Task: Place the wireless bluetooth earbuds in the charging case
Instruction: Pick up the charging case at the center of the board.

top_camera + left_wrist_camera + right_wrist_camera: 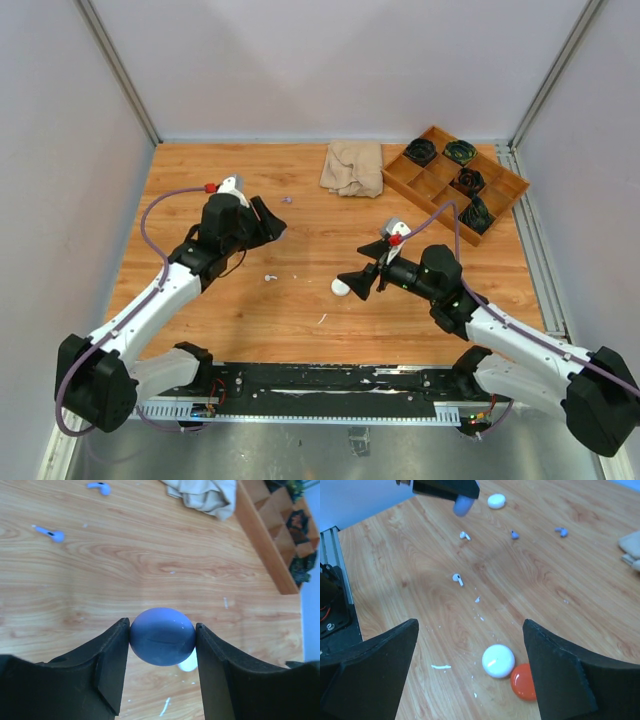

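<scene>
Because the purple earbuds (pixel 50 532) are tiny, stubby and glossy, each a rounded bud on a short stem, a pick-up looks best made with the stem lying across the gap. That way the pads close on its sides and not on the slippery bulb. Two of them lie apart on the bare wooden bench (pixel 180 170), well beyond the left tool (pixel 162 635). Two white earbuds (pixel 457 579) of the same shape lie nearer the middle, among small white flecks. None is in a case yet.

The blue-purple case (pixel 162 642), which seems to match the purple pair, is a smooth, shiny pebble with a fine seam round its middle. The left tool pinches it by its sides above the wood, and the lid looks shut. I judge that the lid must be opened before anything goes in. So round a shell may slip or turn under a hard pinch, so a steady, level hold matters.

The right tool (pixel 470 630) stands wide apart and empty, hovering well above a white case (pixel 498 660) and an orange case (pixel 525 681), both glossy pucks lying just beside each other. Farther off are a crumpled beige cloth (pixel 352 167), soft and folded, and a wooden tray (pixel 262 542) whose compartments hold dark coiled items.
</scene>
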Controlling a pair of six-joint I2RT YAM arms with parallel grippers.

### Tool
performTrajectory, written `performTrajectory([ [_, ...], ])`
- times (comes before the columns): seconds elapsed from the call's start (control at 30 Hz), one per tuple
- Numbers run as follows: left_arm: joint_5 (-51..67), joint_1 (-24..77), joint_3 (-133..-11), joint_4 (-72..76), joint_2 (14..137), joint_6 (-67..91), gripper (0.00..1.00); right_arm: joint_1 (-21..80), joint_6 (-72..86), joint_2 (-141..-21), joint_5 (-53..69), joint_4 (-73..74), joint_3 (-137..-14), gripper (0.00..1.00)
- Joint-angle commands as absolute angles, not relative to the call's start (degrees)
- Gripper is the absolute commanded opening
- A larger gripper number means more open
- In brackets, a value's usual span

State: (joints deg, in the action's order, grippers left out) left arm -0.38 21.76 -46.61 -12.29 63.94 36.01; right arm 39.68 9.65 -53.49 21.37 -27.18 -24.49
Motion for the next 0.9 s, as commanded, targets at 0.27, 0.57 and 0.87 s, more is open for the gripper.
performTrajectory([
  [0.27, -13.9, 41.6, -41.5, 4.8, 59.4, 44.2, 0.43, 45.0, 8.6, -60.5, 17.1, -42.7, -26.0, 0.71],
  [0.57, -21.7, 50.0, -40.5, 10.1, 61.1, 45.4, 0.43, 45.4, 12.4, -63.7, 16.4, -51.4, -25.4, 0.56],
  [0.87, -25.2, 53.7, -40.6, 13.0, 62.3, 47.1, 0.43, 45.6, 13.6, -65.0, 16.4, -57.2, -24.6, 0.47],
])
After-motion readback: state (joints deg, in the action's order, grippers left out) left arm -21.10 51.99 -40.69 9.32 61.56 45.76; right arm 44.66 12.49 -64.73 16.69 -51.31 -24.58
